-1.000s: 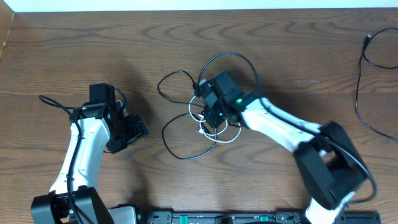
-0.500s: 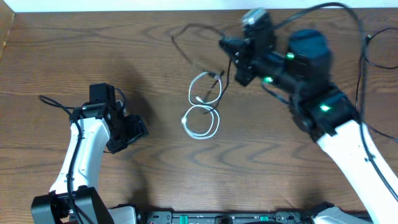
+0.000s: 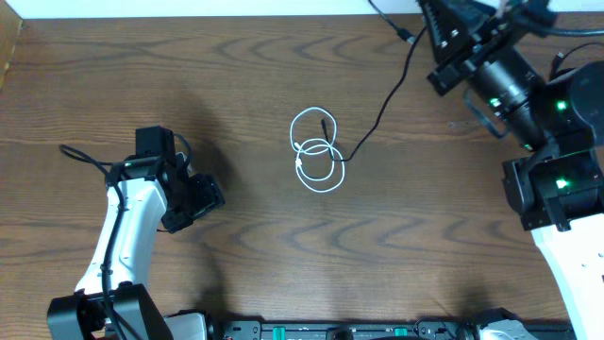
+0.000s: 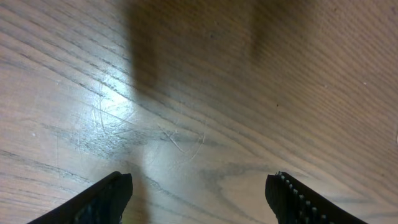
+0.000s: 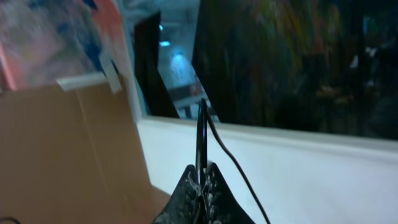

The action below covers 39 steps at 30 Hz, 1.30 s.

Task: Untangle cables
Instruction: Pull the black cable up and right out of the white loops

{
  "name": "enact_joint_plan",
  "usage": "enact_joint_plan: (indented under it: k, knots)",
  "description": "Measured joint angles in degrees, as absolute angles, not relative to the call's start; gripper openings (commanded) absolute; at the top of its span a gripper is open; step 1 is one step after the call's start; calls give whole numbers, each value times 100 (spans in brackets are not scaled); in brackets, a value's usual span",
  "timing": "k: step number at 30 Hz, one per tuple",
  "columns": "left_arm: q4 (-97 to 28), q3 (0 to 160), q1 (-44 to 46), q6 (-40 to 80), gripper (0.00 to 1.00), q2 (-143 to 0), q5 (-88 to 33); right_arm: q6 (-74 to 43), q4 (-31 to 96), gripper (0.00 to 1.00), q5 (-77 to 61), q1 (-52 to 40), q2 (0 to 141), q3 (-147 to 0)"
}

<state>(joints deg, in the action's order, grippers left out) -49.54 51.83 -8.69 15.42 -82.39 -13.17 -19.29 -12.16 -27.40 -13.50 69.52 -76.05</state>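
Two arms over one wooden table (image 3: 236, 76); landmark is the white cable (image 3: 316, 156), a small coil of two or three overlapping loops lying flat near the table's middle.

Right arm (image 3: 557, 179): biggest thing in the overhead view, well right of the coil, reaching toward the far edge up and right of it, and looming large in that view.

Left arm (image 3: 127, 227): well left of the coil and a bit nearer the camera's bottom edge, with its wrist pointing toward the coil.

Left gripper (image 4: 199, 193): jaws spread wide, nothing between them, only bare wood under it, well apart from the coil.

Right gripper (image 5: 200, 177): jaws pressed together, pinching a thin black cable (image 3: 382, 99). In the wrist view the cord sticks up from the fingertips and a strand trails off right.

The black cable runs from the right gripper down-left to the coil's right edge, where it touches or crosses the white loops; can't tell if they're hooked together. There's a short dark stub at the coil's upper right, owner unclear.
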Motion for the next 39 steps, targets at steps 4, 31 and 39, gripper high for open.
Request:
enact_joint_plan:
  k: [4, 31, 39]
  knots:
    - [-4963, 5183, -869, 1544, 74, -8239, -1317, -2309, -1865, 1, -2877, -1026, 6958, -7603]
    - [-4908, 5183, -869, 1544, 74, -8239, -1319, -2432, 5271, 1, -1057, 349, 7382, -7872]
    - [-4906, 5183, -869, 1544, 74, -8239, -1319, -1927, 5389, 1, -1111, 1061, 7456, -9889]
